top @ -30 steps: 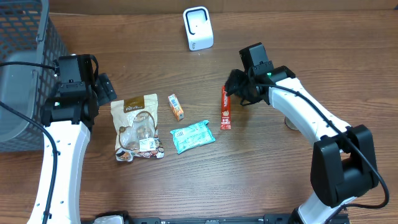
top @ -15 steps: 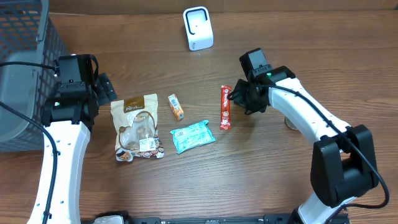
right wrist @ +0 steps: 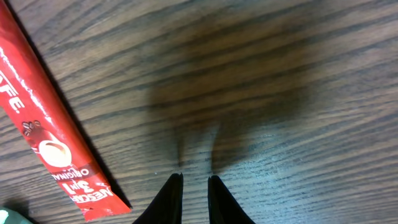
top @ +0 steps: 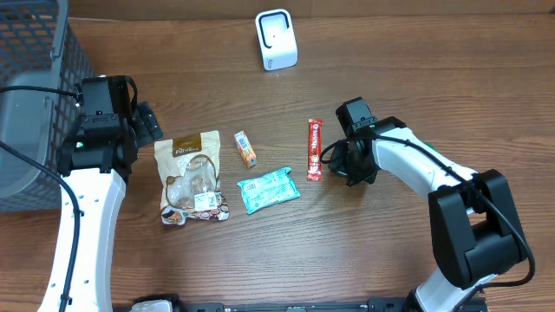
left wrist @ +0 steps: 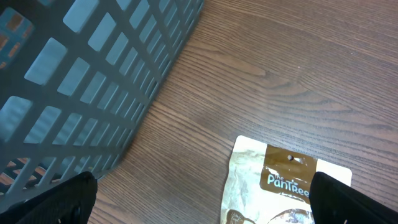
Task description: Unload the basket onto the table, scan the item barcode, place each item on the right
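Left gripper (left wrist: 202, 202) angled downward, jaws spread wide, empty, right arm (top: 416, 160) reaching inward, right gripper (right wrist: 194, 190) pointing down close over bench (top: 347, 251), jaws nearly together, nothing between.

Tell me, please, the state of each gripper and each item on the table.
left gripper: wide open, empty
right gripper: almost closed, holding nothing
red sachet: lying flat, not held
brown pouch: lying flat
orange box: lying flat
teal packet: lying flat
scanner: standing upright
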Tool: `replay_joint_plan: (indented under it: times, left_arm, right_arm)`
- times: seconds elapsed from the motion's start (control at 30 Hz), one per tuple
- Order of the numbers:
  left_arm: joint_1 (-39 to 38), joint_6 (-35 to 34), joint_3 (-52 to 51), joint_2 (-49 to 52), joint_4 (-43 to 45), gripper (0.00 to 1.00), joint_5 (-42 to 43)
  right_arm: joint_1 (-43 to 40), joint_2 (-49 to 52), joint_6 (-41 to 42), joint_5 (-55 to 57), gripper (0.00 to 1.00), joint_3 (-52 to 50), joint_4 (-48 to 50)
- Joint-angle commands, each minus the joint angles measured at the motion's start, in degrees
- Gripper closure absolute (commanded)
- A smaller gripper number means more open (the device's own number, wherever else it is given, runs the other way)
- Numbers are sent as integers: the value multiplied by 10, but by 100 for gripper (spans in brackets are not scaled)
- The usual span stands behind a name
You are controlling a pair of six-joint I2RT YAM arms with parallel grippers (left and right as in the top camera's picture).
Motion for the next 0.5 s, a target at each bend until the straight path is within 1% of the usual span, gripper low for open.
replay_joint_plan:
  times: [0.0, 0.17, 0.3, 0.47]
  left_arm:
    - [0, 1, 7, 1, 0, 0, -10]
    - [0, 1, 7, 1, 0, 0, -9]
    - [0, 1, 7, 1, 0, 0, -9]
    - [0, 1, 7, 1, 0, 0, -9]
  right_arm:
    - [0, -4, 13, 3, 84, 0, 4]
    - [0, -4, 14, -2, 84, 0, 3]
    - [0, -4, 14, -13, 80, 0, 12]
    - [0, -4, 14, -43, 80, 0, 36]
